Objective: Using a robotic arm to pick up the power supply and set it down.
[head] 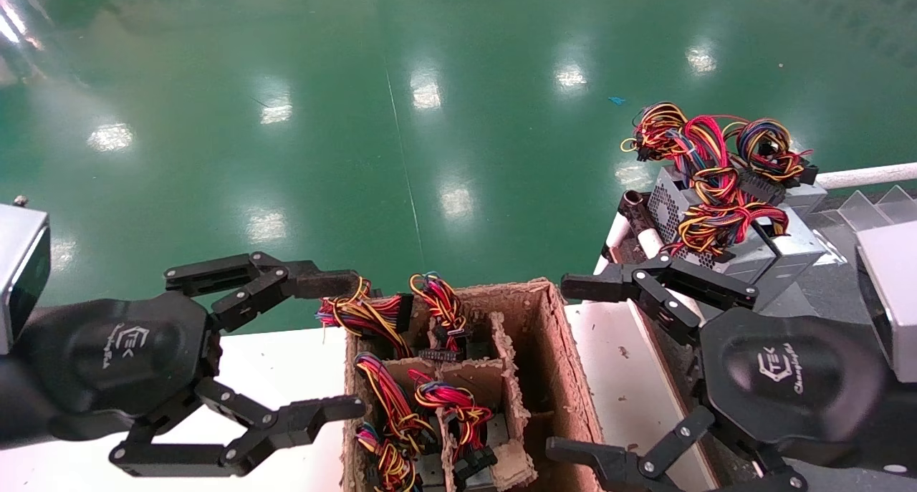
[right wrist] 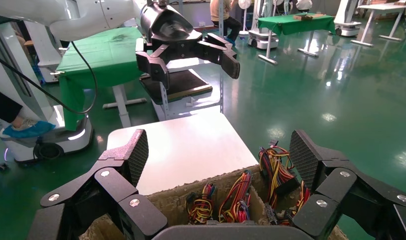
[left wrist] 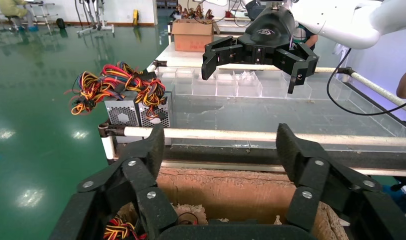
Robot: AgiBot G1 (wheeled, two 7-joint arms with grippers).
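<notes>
Pre-grasp stage. Left gripper (head: 326, 349) and right gripper (head: 573, 367) flank pulp carton (head: 551, 349), both wide open, empty. Power supplies (head: 723, 227) on conveyor edge, right. Next: right gripper reaches over, closes on one.

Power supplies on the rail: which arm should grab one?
Probably the right. Its open pincer hangs beside the power supplies; the left pincer, also open, sits across the carton.
</notes>
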